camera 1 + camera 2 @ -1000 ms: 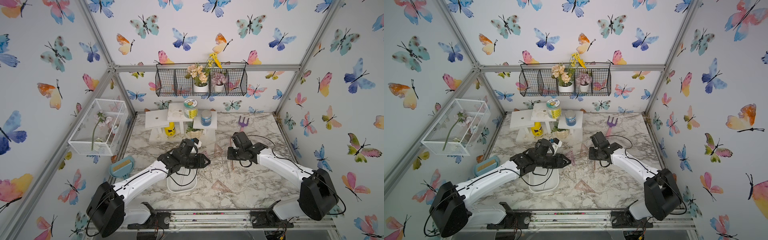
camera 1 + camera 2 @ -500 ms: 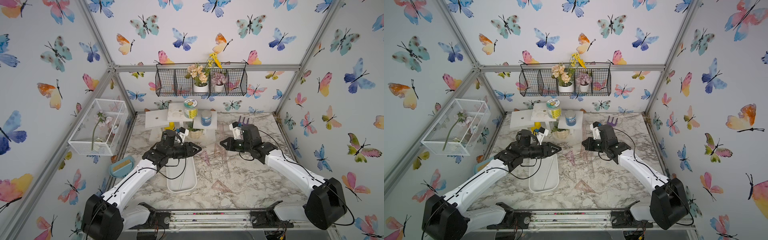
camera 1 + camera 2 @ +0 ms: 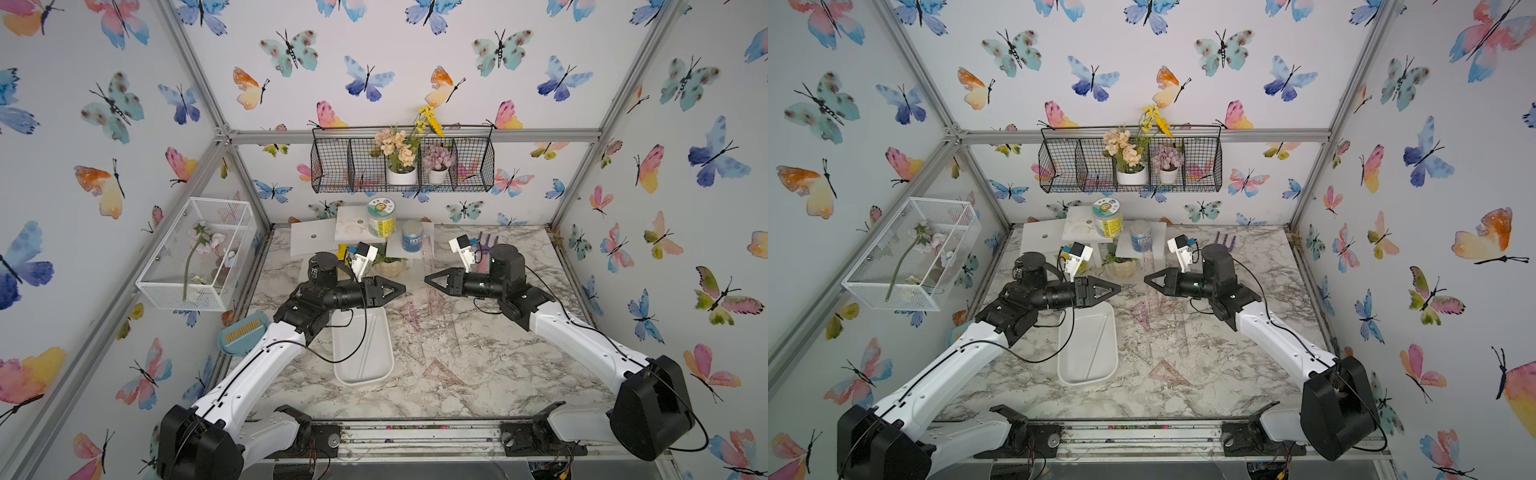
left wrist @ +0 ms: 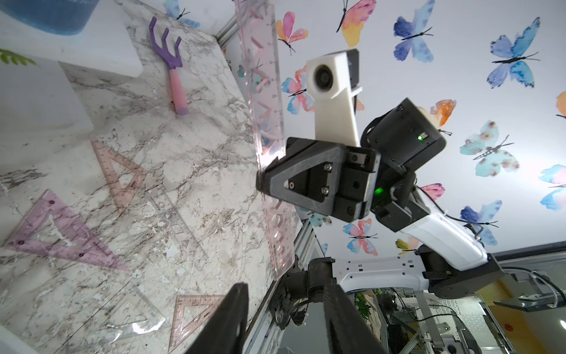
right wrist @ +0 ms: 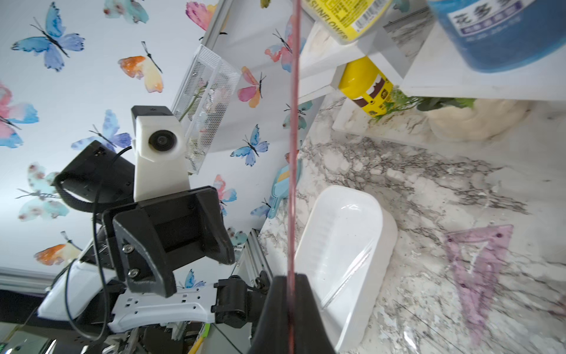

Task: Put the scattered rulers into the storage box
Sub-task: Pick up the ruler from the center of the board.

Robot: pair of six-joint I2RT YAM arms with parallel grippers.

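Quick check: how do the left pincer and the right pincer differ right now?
The left pincer is open and empty; the right pincer is shut on a straight pink ruler. The left pincer hangs nearer the storage box; the right pincer nearer the purple garden fork. Shared: both are raised off the table, tips facing each other without touching.

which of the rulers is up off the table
The long straight pink ruler clamped in the right end effector; the triangular set squares all lie flat on the marble table.
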